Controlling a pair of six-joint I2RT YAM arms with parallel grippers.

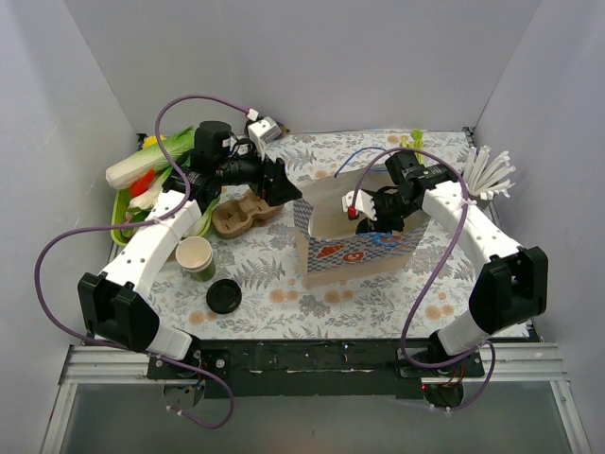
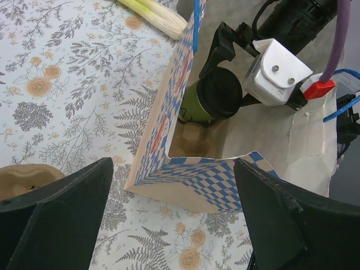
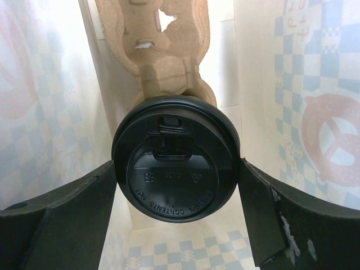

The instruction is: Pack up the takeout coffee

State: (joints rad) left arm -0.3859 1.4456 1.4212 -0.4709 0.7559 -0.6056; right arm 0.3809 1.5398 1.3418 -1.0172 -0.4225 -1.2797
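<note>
**Inside the paper bag point(image 1: 354, 253): coffee cup point(image 2: 209, 102) clamped in the right claw point(image 3: 177, 174)**

At the middle of the table point(image 1: 284, 295), down in the open mouth of the blue-checked bag, gripping the cup from both sides with the right claw's fingers, just under its black lid. Holding it tilted, lid toward the wrist, green body pointing deeper into the bag. Below it, on the bag's floor, a cardboard cup holder point(image 3: 160, 50); contact between the two impossible to tell. Just left of the bag, hovering with the left claw point(image 2: 173, 166), fingers spread wide apart and holding nothing. Beside that claw, toward the left edge of the table, a second cardboard holder point(image 1: 241, 216). Nearer the front edge, a stack of lidless green cups point(image 1: 196, 257) and, close by, a loose black lid point(image 1: 224, 297). Along the left edge, a green tray point(image 1: 117, 227) with a leek point(image 1: 151, 163) across it. At the far right corner, a fan of white plastic cutlery point(image 1: 490, 170)
</note>
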